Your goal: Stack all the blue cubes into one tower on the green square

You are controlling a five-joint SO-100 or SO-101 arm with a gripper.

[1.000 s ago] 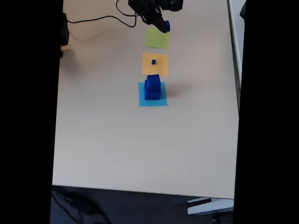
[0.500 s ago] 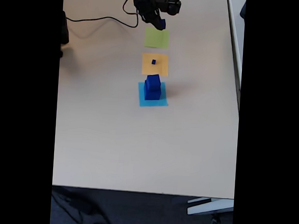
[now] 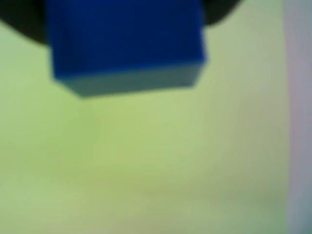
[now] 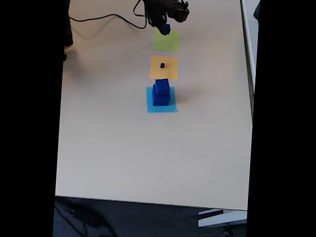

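Gripper (image 4: 165, 27): clamping a dark blue cube (image 4: 166, 29) at the far edge of the green square (image 4: 167, 42); fingers merging into dark arm, hard to separate in the fixed view.
Held cube, wrist view (image 3: 126, 41): appearing blurred, top cut off by frame, hanging over green paper (image 3: 161, 165).
Green square: lying flat, matte, paper-like.
Orange square (image 4: 164, 70): carrying a tiny dark blue cube (image 4: 162, 65).
Light-blue square (image 4: 161, 105): bearing two stacked blue cubes (image 4: 161, 92), smaller one sitting on top.
Table (image 4: 145, 150): showing smooth beige surface.

Three flat squares (image 4: 164, 70) in a column, stacked cubes (image 4: 161, 92) on the nearest, tiny cube (image 4: 162, 65) on the middle
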